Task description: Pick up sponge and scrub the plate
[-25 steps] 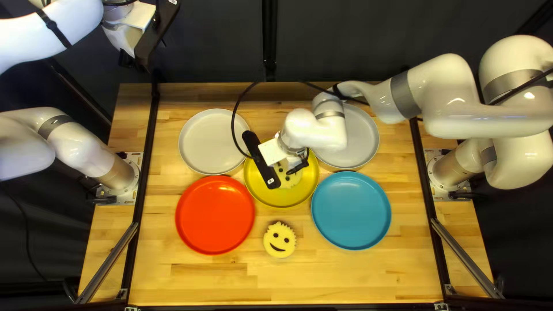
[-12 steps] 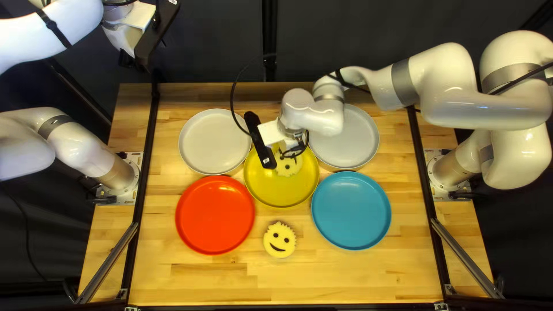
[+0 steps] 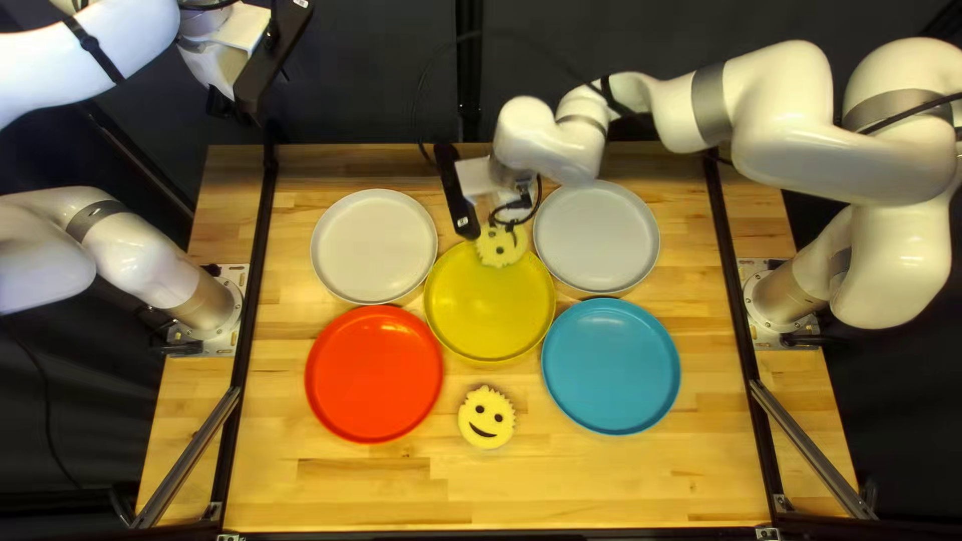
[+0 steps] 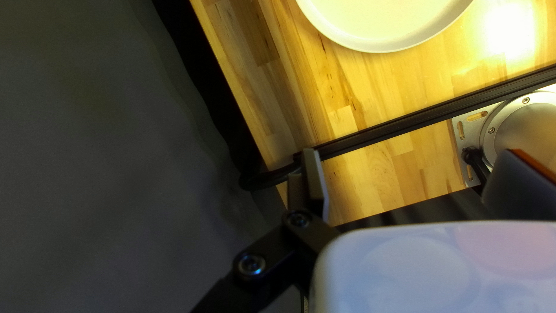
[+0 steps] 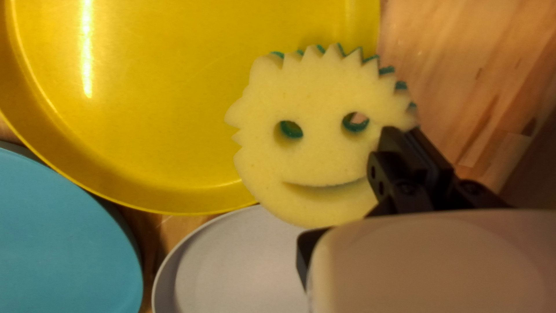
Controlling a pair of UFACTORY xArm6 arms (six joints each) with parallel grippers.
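Sponge pinched in right gripper, over far edge of yellow plate. Picking up looks done. Can't tell if sponge touches plate, or how much scrubbing is left. Other sponge sits on table. Left gripper open, no sponge.

The wooden table carries five plates — and a sponge (smiling).
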